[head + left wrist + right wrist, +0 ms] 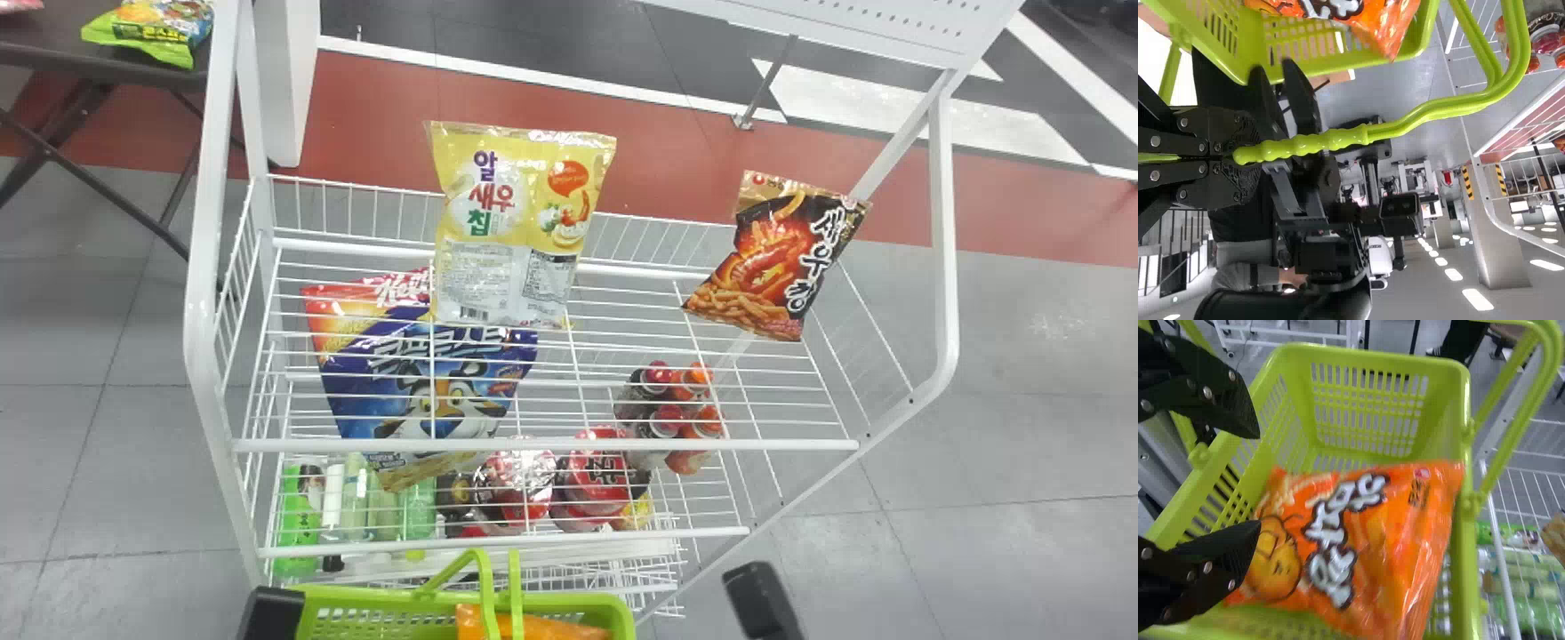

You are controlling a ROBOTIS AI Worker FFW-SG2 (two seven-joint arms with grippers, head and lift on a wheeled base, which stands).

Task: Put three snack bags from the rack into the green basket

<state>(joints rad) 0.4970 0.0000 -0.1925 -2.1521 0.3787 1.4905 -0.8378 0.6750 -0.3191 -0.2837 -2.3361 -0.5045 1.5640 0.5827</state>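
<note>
A grey floor crossed by a red band point(373, 107) lies behind the white rack point(197, 293), and at the upper left a dark table point(53, 55) bears a green-edged bag point(160, 31). On your rack, the yellow bag point(507, 222) stands at the upper shelf, left of its middle, and the dark bag point(778, 258) leans towards that shelf's right end. The blue bag point(444, 391) is under the upper shelf's wires, with green bottles point(298, 516), red bowls point(597, 476) and red- and orange-capped bottles point(662, 413) lower down too.

Your green basket point(356, 600) is in front of the rack, at the bottom of the head view. The orange bag point(1365, 540) lies inside it, printed side up, its end resting against the wall nearest the rack.

At the head view's bottom edge, part of your left gripper point(271, 613) shows beside the basket's left end; part of your right gripper point(763, 600) shows beyond its right end. In the left wrist view, your left gripper point(1235, 157) is clamped on the basket's handles point(1338, 139), pressed together at the ribbed grip. In the right wrist view, your right gripper point(1260, 480) has its fingers point(1215, 563) spread wide above the basket, with nothing gripped.
</note>
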